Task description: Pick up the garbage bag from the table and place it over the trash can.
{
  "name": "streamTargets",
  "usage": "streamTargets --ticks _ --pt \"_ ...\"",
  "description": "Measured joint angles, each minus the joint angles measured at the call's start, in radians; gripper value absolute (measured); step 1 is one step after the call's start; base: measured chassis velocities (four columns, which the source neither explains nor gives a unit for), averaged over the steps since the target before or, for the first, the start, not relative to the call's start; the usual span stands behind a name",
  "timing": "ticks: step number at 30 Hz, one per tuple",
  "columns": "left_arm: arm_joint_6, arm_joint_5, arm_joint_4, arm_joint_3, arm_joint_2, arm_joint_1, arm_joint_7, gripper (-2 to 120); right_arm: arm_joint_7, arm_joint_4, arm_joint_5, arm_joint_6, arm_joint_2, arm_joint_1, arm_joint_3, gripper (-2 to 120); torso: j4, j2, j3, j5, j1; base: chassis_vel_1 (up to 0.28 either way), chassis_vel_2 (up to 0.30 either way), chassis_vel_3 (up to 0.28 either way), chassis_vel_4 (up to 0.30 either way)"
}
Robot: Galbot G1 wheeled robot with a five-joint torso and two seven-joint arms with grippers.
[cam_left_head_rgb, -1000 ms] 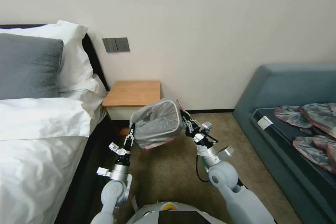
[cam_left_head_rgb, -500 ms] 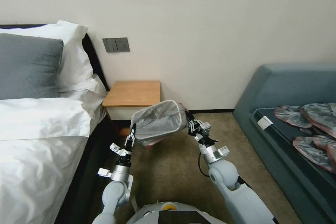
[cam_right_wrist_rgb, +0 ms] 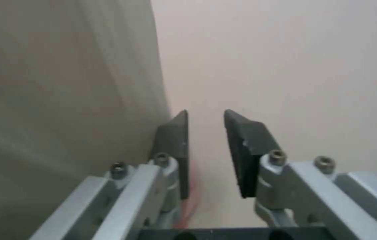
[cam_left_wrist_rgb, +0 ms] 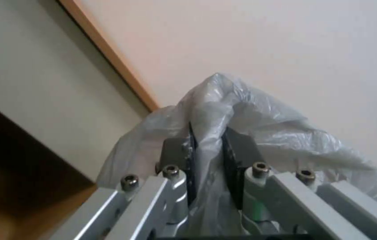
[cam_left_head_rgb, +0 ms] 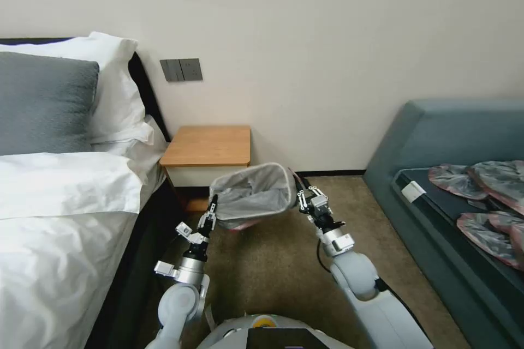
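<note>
up front in the head view, the garbage bag (cam_left_head_rgb: 254,193) hangs stretched open between both arms above the carpet, just in front of the nightstand (cam_left_head_rgb: 207,145); the left gripper (cam_left_head_rgb: 212,208) holds its near-left rim and the right gripper (cam_left_head_rgb: 299,196) sits at its right rim, mouth tilted toward the wall. closer, the left wrist view shows that gripper (cam_left_wrist_rgb: 208,146) pinching a fold of plastic. the right wrist view shows its gripper (cam_right_wrist_rgb: 206,150) spread slightly, a pink strip beside one finger, so i cannot tell whether it grips.
</note>
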Motion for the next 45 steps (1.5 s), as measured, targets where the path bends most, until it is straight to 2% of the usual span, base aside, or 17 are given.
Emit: streamTargets --ticks 1,4,6,10,12,16,19,22,23,25,29,30,32,37,39,40,45 --pt "0.000 0.000 0.000 0.000 0.000 0.000 0.000 11 0.000 0.000 0.000 0.000 0.000 0.000 0.000 25 0.0000 0.000 0.000 0.0000 0.000 0.000 0.000 0.000 0.000" --pt "0.010 0.079 -0.034 -0.002 0.005 0.000 -0.115 11 -0.069 0.041 -0.059 0.023 -0.002 -0.057 0.062 38 -0.0002 0.000 0.000 0.0000 0.000 0.000 0.000 0.000 0.000" --pt "0.013 0.100 -0.040 -0.002 0.006 0.000 -0.141 11 -0.094 0.052 -0.062 0.034 -0.003 -0.072 0.078 41 -0.0002 0.000 0.000 -0.0001 0.000 0.000 0.000 0.000 0.000" --pt "0.022 0.243 -0.067 0.004 0.006 0.006 -0.236 11 -0.155 0.105 -0.029 0.092 -0.008 -0.098 0.122 61 -0.0001 0.000 0.000 0.0000 0.000 0.000 0.000 0.000 0.000" --pt "0.023 0.273 -0.072 0.008 0.006 0.009 -0.248 11 -0.151 0.116 -0.011 0.095 -0.012 -0.094 0.117 65 -0.0002 0.000 0.000 -0.0001 0.000 0.000 0.000 0.000 0.000" --pt "0.021 0.451 -0.091 0.017 0.003 0.015 -0.275 11 -0.110 0.174 0.062 0.062 -0.059 -0.048 0.049 80 0.0001 0.000 0.000 0.0000 0.000 0.000 0.000 0.000 0.000" --pt "0.013 0.574 -0.097 0.019 0.006 0.017 -0.277 11 -0.110 0.197 0.097 0.008 -0.122 -0.006 -0.005 74 0.0001 0.000 0.000 0.0000 0.000 0.000 0.000 0.000 0.000" --pt "0.020 0.696 -0.113 0.028 0.018 0.008 -0.277 11 -0.140 0.225 0.150 -0.086 -0.257 0.056 -0.059 59 0.0007 0.000 0.000 0.0002 0.000 0.000 0.000 0.000 0.000" --pt "0.020 0.696 -0.113 0.028 0.018 0.008 -0.277 11 -0.140 0.225 0.150 -0.086 -0.257 0.056 -0.059 59 0.0007 0.000 0.000 0.0002 0.000 0.000 0.000 0.000 0.000" --pt "0.022 0.773 -0.112 0.036 0.028 -0.005 -0.268 11 -0.145 0.248 0.199 -0.155 -0.352 0.081 -0.078 50 -0.0007 0.000 0.000 -0.0002 0.000 0.000 0.000 0.000 0.000" --pt "0.010 0.886 -0.104 0.038 0.024 -0.002 -0.262 11 -0.141 0.264 0.307 -0.275 -0.485 0.173 -0.154 34 0.0001 0.000 0.000 -0.0002 0.000 0.000 0.000 0.000 0.000" --pt "0.010 0.886 -0.104 0.038 0.024 -0.002 -0.262 11 -0.141 0.264 0.307 -0.275 -0.485 0.173 -0.154 34 0.0001 0.000 0.000 -0.0002 0.000 0.000 0.000 0.000 0.000" --pt "-0.001 0.934 -0.096 0.040 0.015 -0.001 -0.261 11 -0.123 0.264 0.379 -0.355 -0.533 0.263 -0.229 24 0.0002 0.000 0.000 -0.0001 0.000 0.000 0.000 0.000 0.000" --pt "-0.006 0.976 -0.092 0.043 0.005 -0.005 -0.261 11 -0.065 0.225 0.501 -0.480 -0.543 0.417 -0.399 7 0.0000 0.000 0.000 -0.0001 0.000 0.000 0.000 0.000 0.000" --pt "-0.006 0.976 -0.091 0.043 0.005 -0.006 -0.261 11 -0.065 0.225 0.501 -0.480 -0.543 0.417 -0.399 5 0.0000 0.000 0.000 -0.0002 0.000 0.000 0.000 0.000 0.000" --pt "-0.008 0.985 -0.089 0.044 0.004 -0.009 -0.261 11 -0.046 0.198 0.555 -0.538 -0.529 0.494 -0.489 0 -0.0001 0.000 0.000 0.0000 0.000 0.000 0.000 0.000 0.000" --pt "-0.009 0.986 -0.086 0.044 0.005 -0.009 -0.260 11 -0.044 0.106 0.578 -0.588 -0.498 0.644 -0.632 0 0.0000 0.000 0.000 -0.0001 0.000 0.000 0.000 0.000 0.000"
